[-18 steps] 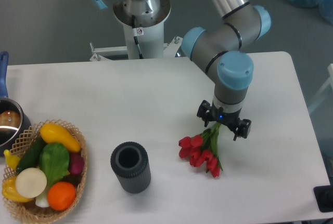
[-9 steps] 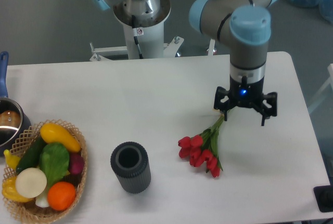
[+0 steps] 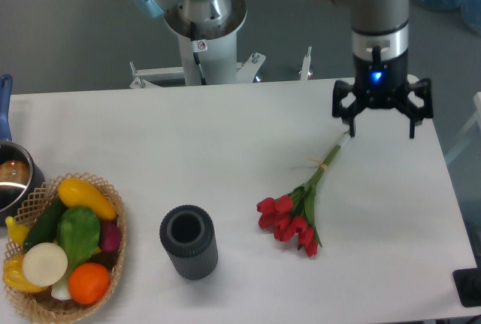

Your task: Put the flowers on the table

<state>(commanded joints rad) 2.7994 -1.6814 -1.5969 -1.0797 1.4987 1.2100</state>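
Note:
The flowers (image 3: 291,219), a bunch of red tulip buds with green leaves and long pale-green stems, lie flat on the white table (image 3: 225,151) right of centre. The buds point to the front and the stems run up and to the right. My gripper (image 3: 382,119) hangs above the far right of the table, just past the stem ends. It is open, holds nothing and does not touch the flowers.
A dark ribbed cylinder vase (image 3: 188,241) stands upright left of the flowers. A wicker basket of vegetables (image 3: 64,245) sits at the front left. A pot (image 3: 11,177) is at the left edge. The robot base (image 3: 203,31) stands behind the table.
The gripper has risen and moved back and to the right, off the stems. The flowers stay lying on the table, with the whole stem length now uncovered.

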